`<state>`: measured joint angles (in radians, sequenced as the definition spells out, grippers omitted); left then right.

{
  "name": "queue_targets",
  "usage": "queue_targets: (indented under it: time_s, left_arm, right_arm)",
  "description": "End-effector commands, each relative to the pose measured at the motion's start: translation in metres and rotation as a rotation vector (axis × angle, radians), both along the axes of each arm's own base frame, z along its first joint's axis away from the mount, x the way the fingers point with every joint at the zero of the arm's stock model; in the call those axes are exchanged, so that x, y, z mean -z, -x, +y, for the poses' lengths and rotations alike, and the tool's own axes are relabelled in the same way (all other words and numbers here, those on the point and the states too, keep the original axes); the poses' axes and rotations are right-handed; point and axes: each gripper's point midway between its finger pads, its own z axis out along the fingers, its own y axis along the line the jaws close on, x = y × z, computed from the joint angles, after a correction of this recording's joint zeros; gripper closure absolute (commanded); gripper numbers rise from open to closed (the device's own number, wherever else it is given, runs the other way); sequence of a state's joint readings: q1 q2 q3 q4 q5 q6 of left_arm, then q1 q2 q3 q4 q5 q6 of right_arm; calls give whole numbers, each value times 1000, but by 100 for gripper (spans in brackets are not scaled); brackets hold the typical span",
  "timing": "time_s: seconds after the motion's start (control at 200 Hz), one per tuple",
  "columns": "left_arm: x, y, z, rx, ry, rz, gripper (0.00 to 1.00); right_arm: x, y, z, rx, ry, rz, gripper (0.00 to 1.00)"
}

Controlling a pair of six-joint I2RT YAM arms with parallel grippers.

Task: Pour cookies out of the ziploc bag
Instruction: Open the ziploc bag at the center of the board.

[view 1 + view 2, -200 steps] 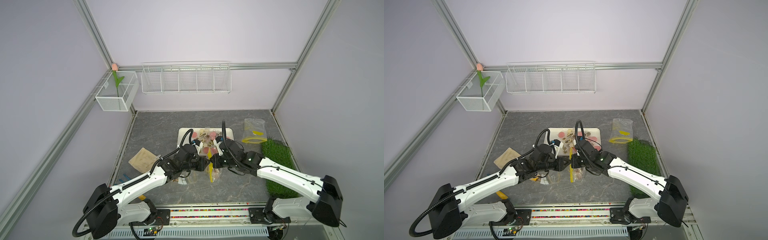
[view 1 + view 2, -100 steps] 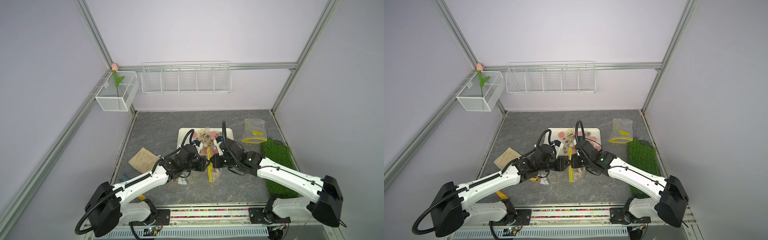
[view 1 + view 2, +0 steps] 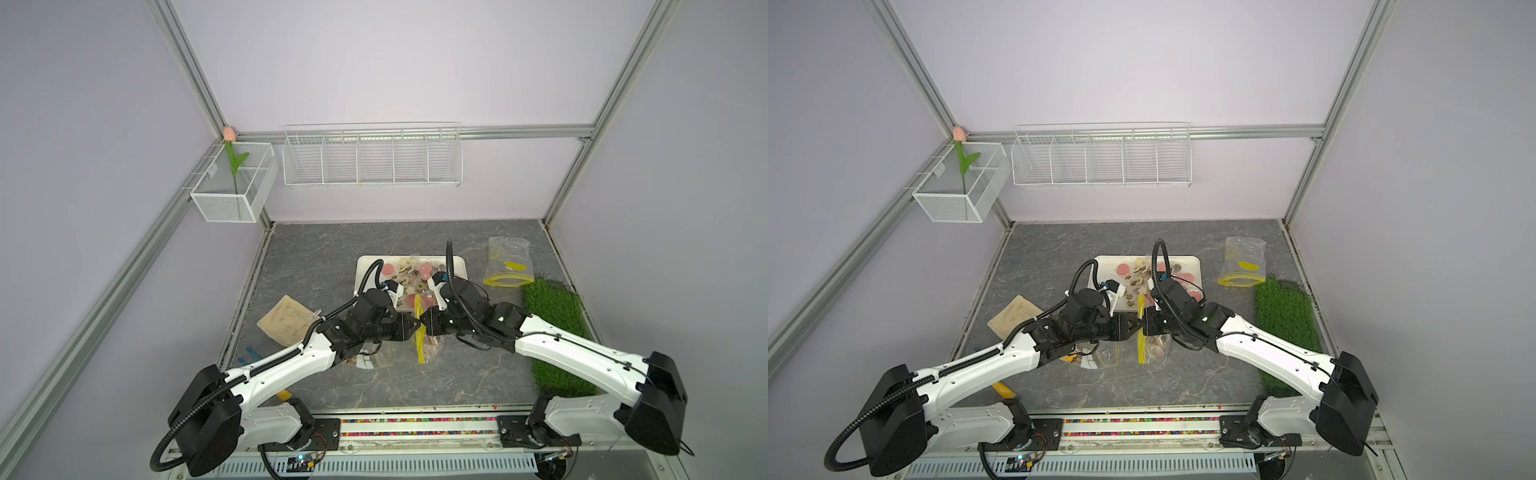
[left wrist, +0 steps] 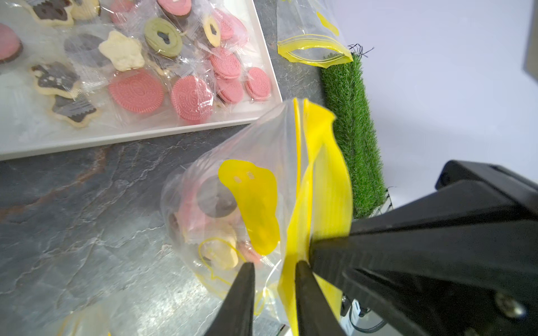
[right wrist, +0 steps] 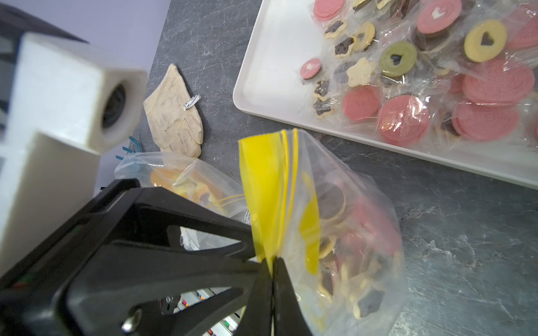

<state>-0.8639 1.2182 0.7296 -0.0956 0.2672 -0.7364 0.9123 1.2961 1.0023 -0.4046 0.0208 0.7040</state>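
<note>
1. The right fingers (image 5: 282, 291) were clamped shut on the yellow zip edge of the ziploc bag (image 5: 358, 209).
2. The left fingers (image 4: 241, 293) stood slightly apart, straddling the bag's clear wall beside the zip. Whether they gripped it could not be told.
3. Some cookies (image 4: 217, 200) sat low inside the bag. Others lay wrapped on the white tray (image 4: 116, 139) nearby on the table (image 5: 465, 232).

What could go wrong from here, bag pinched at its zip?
The right hand pinches only the yellow zip of the clear plastic ziploc bag; loaded with wrapped cookies, it may slip.
The left hand has its fingers apart around the film, so the mouth may not open.
The bag is beside the white rectangular tray: spills hit the grey marbled table.
</note>
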Motion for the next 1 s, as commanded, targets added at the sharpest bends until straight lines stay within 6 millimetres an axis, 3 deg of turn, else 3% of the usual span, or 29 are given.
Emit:
queue_targets:
  time_s: [0.0, 0.655, 0.995]
  left_arm:
    - [-18, -4, -3, -20, 87, -30, 76]
    - [-20, -1, -9, -15, 161, 8, 77]
    - [-27, 0, -9, -31, 212, 13, 93]
  right_arm:
    - [-8, 3, 2, -7, -42, -6, 93]
    - [-6, 2, -1, 3, -43, -3, 94]
    - [-6, 2, -1, 3, -49, -4, 94]
